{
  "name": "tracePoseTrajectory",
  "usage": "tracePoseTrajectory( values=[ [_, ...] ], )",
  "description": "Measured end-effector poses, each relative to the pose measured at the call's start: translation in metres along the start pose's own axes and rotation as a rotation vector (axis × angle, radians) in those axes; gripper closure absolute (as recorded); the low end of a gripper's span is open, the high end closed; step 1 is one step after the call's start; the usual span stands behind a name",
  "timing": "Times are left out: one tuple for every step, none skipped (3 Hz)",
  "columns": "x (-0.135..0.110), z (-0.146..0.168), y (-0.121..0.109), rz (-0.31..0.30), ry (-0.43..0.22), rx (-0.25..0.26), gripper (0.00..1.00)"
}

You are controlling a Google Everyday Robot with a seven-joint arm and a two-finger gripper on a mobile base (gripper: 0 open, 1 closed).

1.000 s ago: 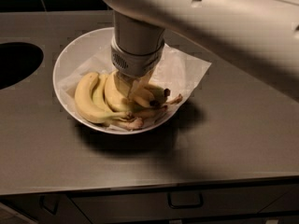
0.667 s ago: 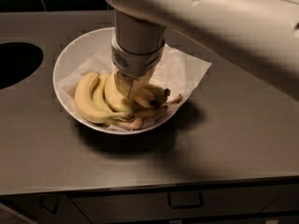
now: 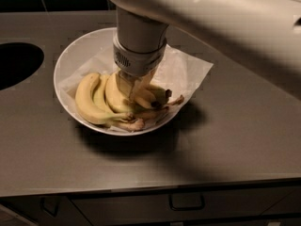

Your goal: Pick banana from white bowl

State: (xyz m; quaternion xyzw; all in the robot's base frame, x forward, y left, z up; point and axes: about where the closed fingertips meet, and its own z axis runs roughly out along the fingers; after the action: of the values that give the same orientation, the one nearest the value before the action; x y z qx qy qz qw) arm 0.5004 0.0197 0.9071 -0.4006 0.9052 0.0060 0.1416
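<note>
Little has changed over the last second: the pincer (image 3: 132, 89) stays low in the bowl (image 3: 61, 65), pressed among the fruit, and neither the bowl nor the paper (image 3: 188, 72) has shifted. I judge the grasp is being settled and no lift has begun. Whether the pincer is wide, narrow or already holding I cannot tell, as the wrist hides it from above. The banana (image 3: 151, 97) lies in the bowl just right of the pincer, touching the bunch (image 3: 94, 100) on its left. That closeness may drag the bunch along when the arm rises. The bowl sits well back from the table (image 3: 235, 140) front edge, apart from the dark hole (image 3: 16, 62) at left. Straight up looks the freest way out.
</note>
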Motion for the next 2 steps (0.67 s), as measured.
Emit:
tracePoseTrajectory(
  values=[
    [-0.0003,-0.0008,-0.0009,0.003,0.004,-0.005,0.50],
    [-0.0004,-0.0034,-0.0003,0.003,0.004,-0.005,0.31]
  ],
)
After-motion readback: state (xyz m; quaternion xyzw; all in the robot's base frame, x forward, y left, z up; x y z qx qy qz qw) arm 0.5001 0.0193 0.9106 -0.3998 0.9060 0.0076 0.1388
